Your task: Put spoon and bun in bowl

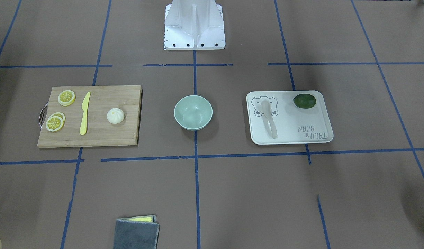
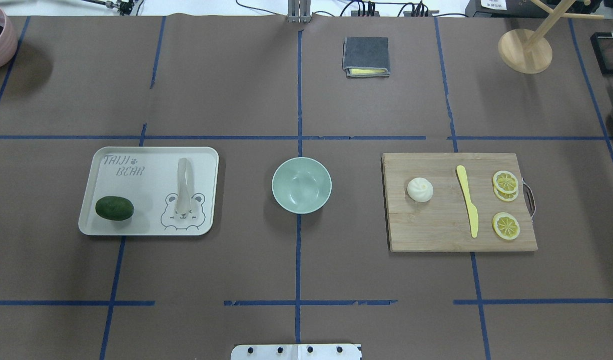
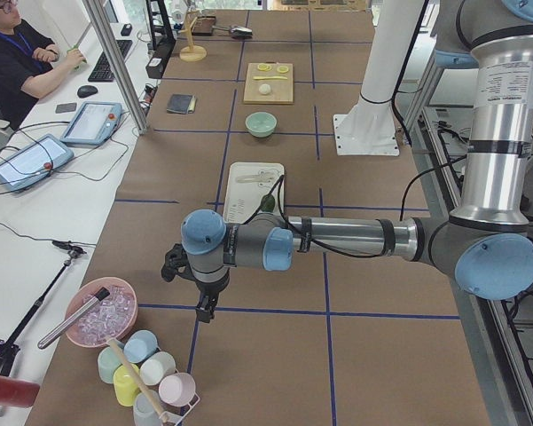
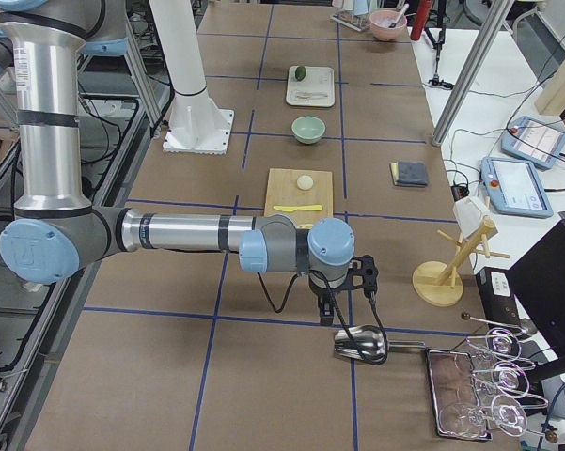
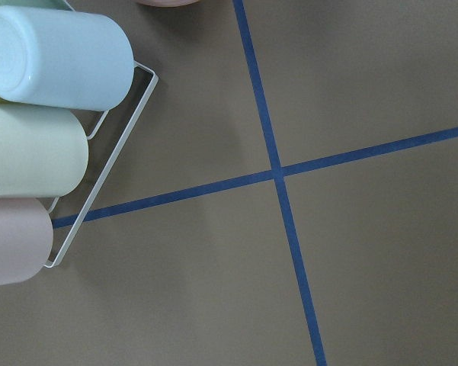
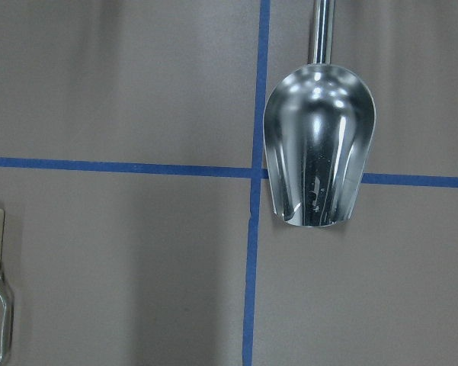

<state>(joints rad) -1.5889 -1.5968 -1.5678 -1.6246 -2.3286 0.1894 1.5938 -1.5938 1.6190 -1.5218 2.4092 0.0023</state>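
Bowl (image 2: 301, 185) sits between spoon (image 2: 183, 187) and bun (image 2: 420, 189), presumably one per arm; left end effector (image 3: 202, 304), right end effector (image 4: 325, 310): open.

Silver tubular left arm (image 3: 346, 238), pale blue joint caps (image 3: 202, 232), thin black cable (image 3: 417, 184), black left gripper (image 3: 202, 306), white pedestal (image 1: 194, 24) with black screws.

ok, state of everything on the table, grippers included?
bowl: upright, empty.
spoon: lying on the tray, ungripped.
bun: pleats up on the cutting board.
avocado: on the tray.
yellow knife: flat on the cutting board.
lemon slices: flat on the cutting board, two overlapping.
left gripper: by the cup rack; open.
right gripper: near the metal scoop; open.
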